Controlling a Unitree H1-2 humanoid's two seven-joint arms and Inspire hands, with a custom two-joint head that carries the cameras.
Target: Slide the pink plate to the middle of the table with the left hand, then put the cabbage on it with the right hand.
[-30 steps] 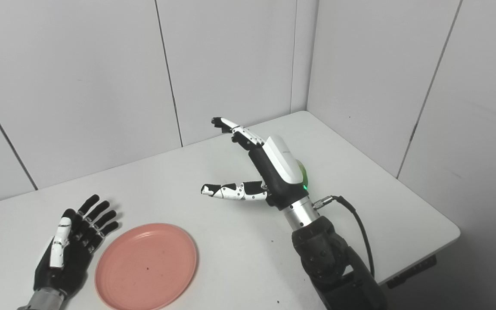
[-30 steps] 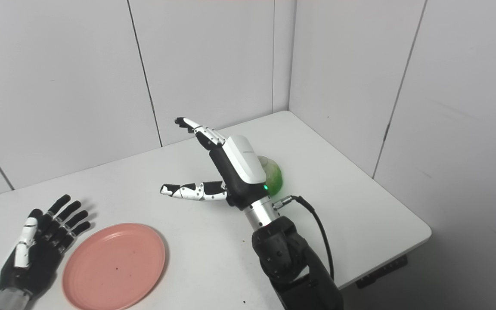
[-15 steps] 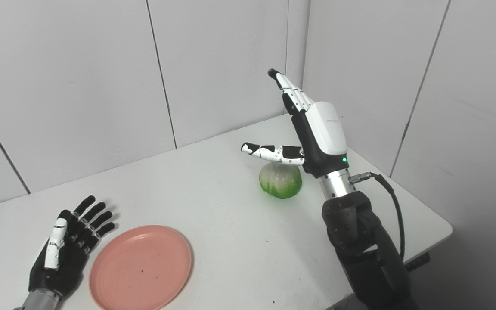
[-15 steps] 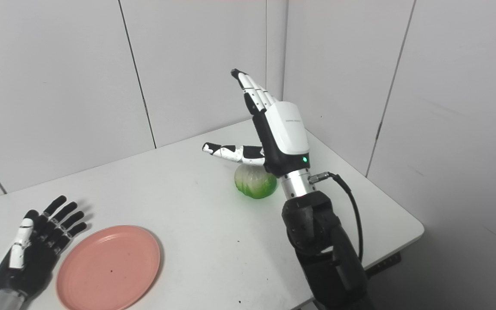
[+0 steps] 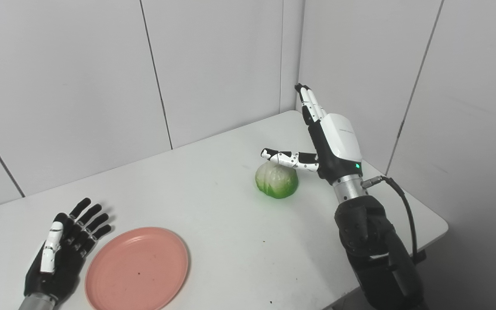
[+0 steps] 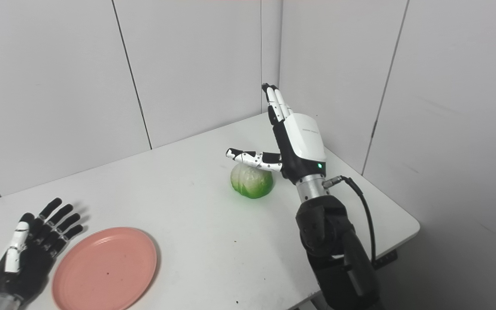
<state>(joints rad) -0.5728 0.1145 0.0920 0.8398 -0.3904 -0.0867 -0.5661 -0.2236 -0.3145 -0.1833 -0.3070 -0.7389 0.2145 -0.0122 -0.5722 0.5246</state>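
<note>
The pink plate (image 5: 137,269) lies flat near the table's front left. My left hand (image 5: 60,254) rests palm up just left of the plate, open, with fingers spread and nothing in it. The cabbage (image 5: 276,181), green with a pale top, sits on the table at the right. My right hand (image 5: 330,142) is raised beside and above the cabbage on its right, open, fingers pointing up and thumb stretched over the cabbage's top.
The white table (image 5: 213,206) stands in a corner of grey panel walls. Its right edge and front right corner (image 5: 441,224) are close to my right arm. A black cable loops from the right wrist.
My right hand has swung from the table's middle up and to the right, uncovering the cabbage, then lowered beside it. The camera view has shifted a little. The left hand and plate stay put.
</note>
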